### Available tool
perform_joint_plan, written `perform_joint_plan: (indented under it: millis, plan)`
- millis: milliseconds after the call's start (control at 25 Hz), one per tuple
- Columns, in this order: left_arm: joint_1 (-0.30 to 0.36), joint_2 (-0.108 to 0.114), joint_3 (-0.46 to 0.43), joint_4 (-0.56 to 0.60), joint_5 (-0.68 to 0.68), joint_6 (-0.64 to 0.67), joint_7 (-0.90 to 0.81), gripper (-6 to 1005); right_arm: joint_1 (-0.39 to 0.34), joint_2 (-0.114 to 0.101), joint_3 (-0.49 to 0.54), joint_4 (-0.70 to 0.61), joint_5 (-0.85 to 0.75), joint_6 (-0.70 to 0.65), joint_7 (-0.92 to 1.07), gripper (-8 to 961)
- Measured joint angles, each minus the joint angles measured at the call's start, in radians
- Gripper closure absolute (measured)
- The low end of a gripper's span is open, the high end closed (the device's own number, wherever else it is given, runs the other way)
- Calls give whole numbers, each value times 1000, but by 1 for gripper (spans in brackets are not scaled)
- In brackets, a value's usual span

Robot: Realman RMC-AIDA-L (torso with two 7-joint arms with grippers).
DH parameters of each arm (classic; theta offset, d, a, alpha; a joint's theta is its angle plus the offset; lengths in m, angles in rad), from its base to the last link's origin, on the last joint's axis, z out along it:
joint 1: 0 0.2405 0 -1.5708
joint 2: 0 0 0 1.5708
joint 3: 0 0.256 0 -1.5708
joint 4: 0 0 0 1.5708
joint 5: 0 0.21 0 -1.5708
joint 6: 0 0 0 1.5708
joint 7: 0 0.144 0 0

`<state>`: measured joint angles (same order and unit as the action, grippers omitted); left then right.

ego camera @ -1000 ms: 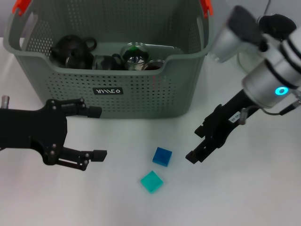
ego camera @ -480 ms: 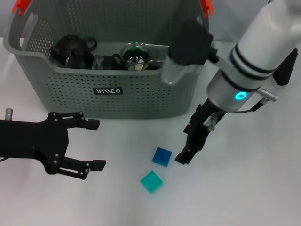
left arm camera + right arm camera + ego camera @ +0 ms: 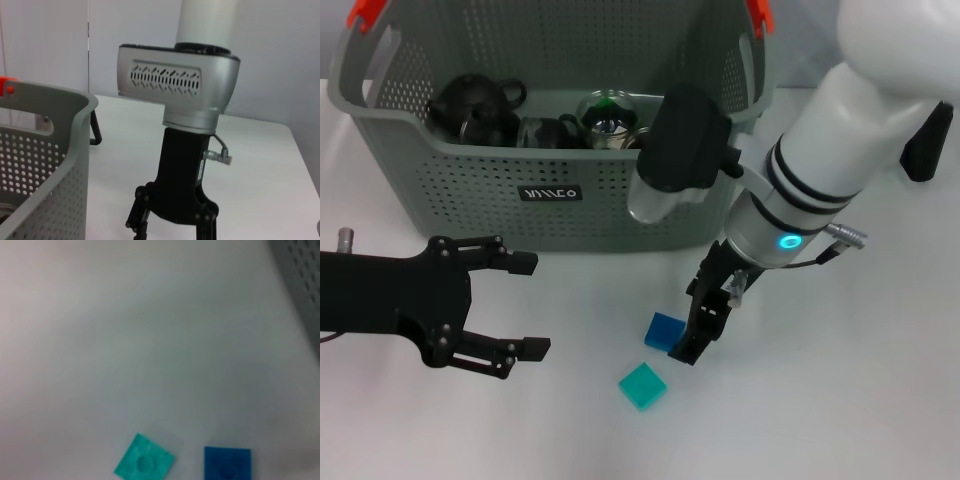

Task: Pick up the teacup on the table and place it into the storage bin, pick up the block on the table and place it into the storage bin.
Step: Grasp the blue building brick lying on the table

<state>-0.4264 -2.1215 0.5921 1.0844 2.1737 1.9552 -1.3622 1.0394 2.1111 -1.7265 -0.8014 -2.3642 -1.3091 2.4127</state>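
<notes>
My right end effector [image 3: 685, 345] hangs low over the table [image 3: 840, 400], its tips right at the edge of the dark blue block [image 3: 664, 331]. From the head view I cannot tell how far its fingers stand apart, and my right wrist view shows none of them, only the two blocks below. I have hold of nothing yet, as far as I can see.

My left end effector [image 3: 525, 306] waits off to the left in front of the bin [image 3: 620, 215], fingers spread wide and empty.

How far along am I? The bin already holds dark teaware: a black teapot [image 3: 475, 105], a glass vessel [image 3: 608, 115] and something dark between them. No teacup stands on the table, so I judge that half done, though I cannot pick out the cup for certain among those things.

The block half is still to do. The dark blue block lies flat on the table just in front of the bin, and a teal block [image 3: 643, 385] lies just beside it, nearer to me, the two apart. Neither is lifted. What is left: close on a block, raise it, carry it over the rim and let go.
</notes>
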Motion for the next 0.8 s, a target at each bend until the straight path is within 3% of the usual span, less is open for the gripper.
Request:
perform_joint_plan:
  millis: [320,800]
  plan:
    - [0,0,-1,-1,-2,-1,1,54,-7,4,-99,22,39,92,25,41]
    - [-1,-2,-2,-24,-7,-15,12,54,-13,5,-139,23,62,141,27,45]
